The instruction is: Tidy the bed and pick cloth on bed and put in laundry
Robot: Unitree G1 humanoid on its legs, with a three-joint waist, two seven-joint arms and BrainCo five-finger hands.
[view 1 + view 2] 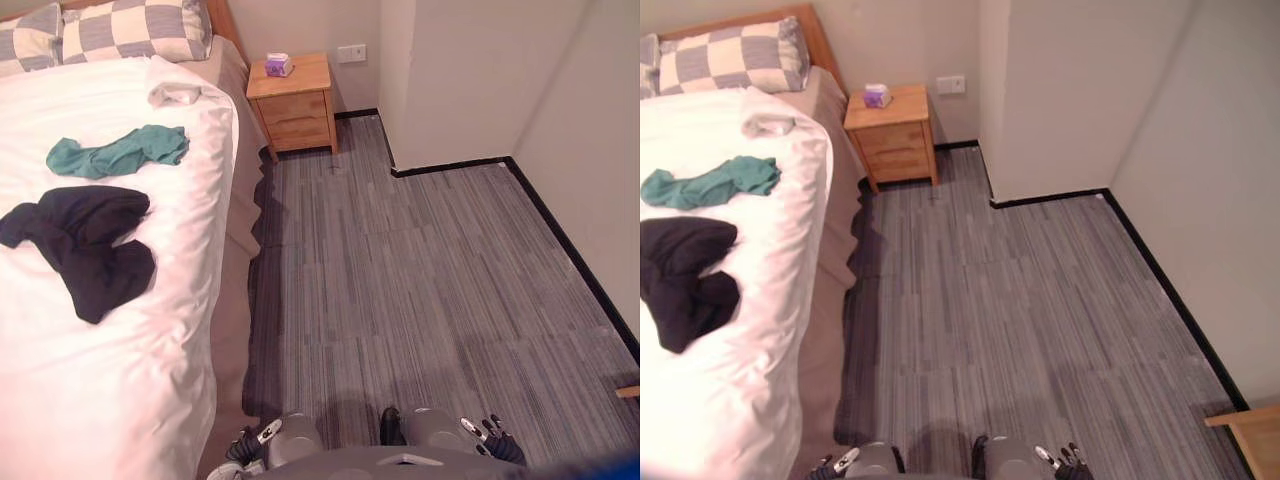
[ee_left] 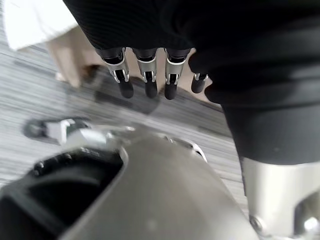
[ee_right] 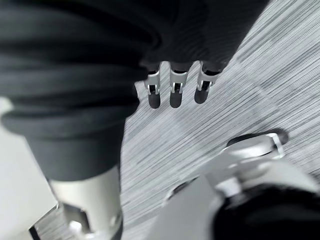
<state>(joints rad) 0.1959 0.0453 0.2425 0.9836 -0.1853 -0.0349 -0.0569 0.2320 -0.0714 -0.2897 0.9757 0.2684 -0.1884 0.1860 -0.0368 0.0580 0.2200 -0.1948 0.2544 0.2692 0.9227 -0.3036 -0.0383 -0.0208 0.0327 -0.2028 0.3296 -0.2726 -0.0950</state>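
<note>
Left hand [image 2: 146,75] and right hand [image 3: 175,86] hang relaxed, grasping nothing. The black garment [image 1: 85,245], teal cloth [image 1: 118,152] and white cloth [image 1: 175,95] lie on the white duvet [image 1: 130,390], well ahead-left of both. A pinch may gather duvet too, and the white piece is easily missed.

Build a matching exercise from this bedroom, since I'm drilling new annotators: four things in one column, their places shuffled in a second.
Things
1. teal crumpled cloth
2. black crumpled garment
3. small purple box
4. grey-and-cream checkered pillow

Places
A. on the wooden nightstand
B. against the wooden headboard
C. on the white duvet, nearer the pillow
D. on the white duvet, nearer the robot

Pairs: 1-C, 2-D, 3-A, 4-B
</note>
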